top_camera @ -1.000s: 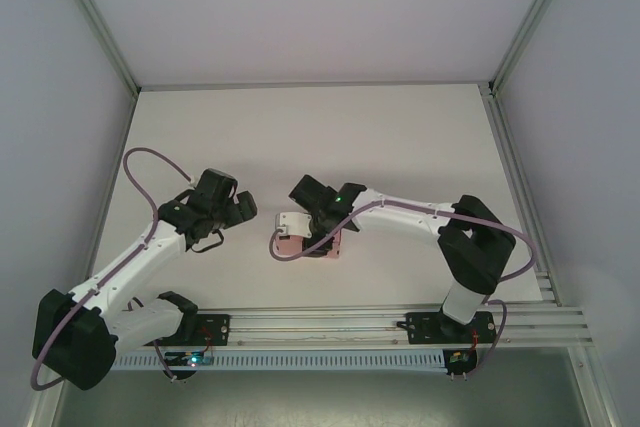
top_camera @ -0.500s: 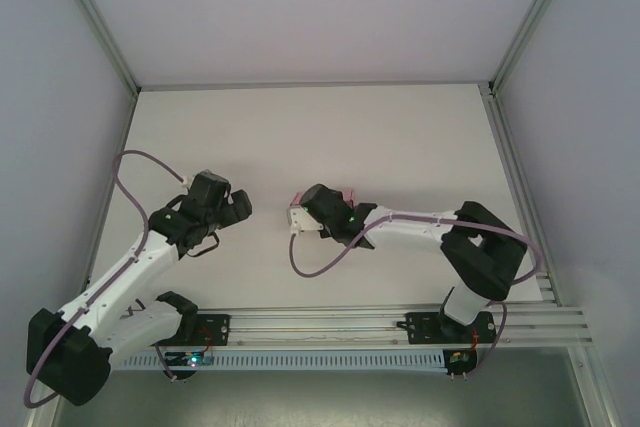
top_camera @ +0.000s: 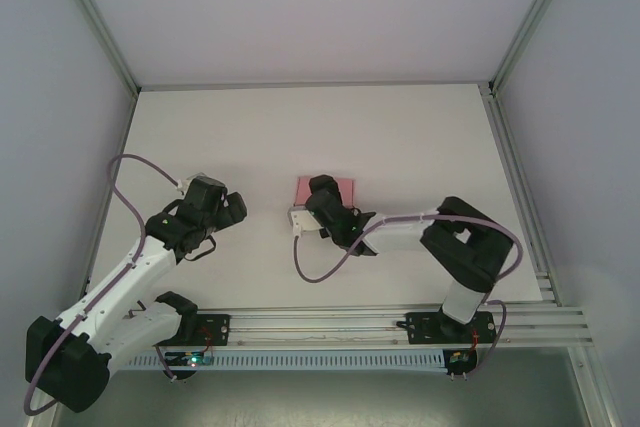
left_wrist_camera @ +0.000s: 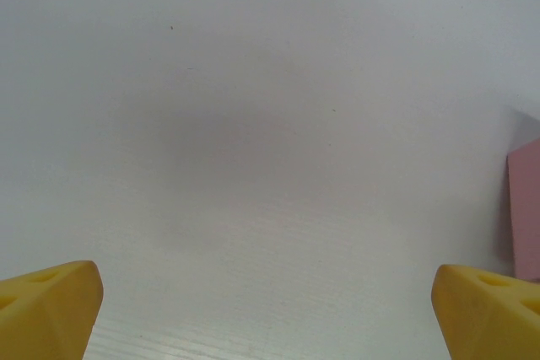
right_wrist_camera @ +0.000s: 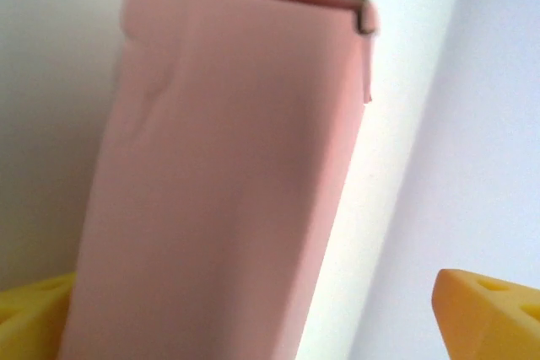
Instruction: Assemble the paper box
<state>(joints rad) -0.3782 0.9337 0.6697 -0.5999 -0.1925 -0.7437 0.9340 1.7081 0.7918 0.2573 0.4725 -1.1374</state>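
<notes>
The pink paper box (top_camera: pixel 338 187) lies flat near the middle of the white table (top_camera: pixel 420 137), with bare surface on every side and the table's edges well away. The right gripper (top_camera: pixel 319 193) sits at its near end, with yellow fingertips (right_wrist_camera: pixel 485 314) spread wide. One is clear of a long edge of the box, the other at the opposite edge. The box's far end shows a dark seam and a lifted corner. The left gripper (left_wrist_camera: pixel 270 314) hangs with its jaws wide apart over bare table, the box's edge to its right

The pink paper box (top_camera: pixel 341 187) lies flat on the white desk (top_camera: pixel 400 132), near its middle. The right claw (top_camera: pixel 320 193) sits over the box's near edge, its arm stretched in from the right. The left claw (top_camera: pixel 232 209) hangs well apart, nearer the left edge.
</notes>
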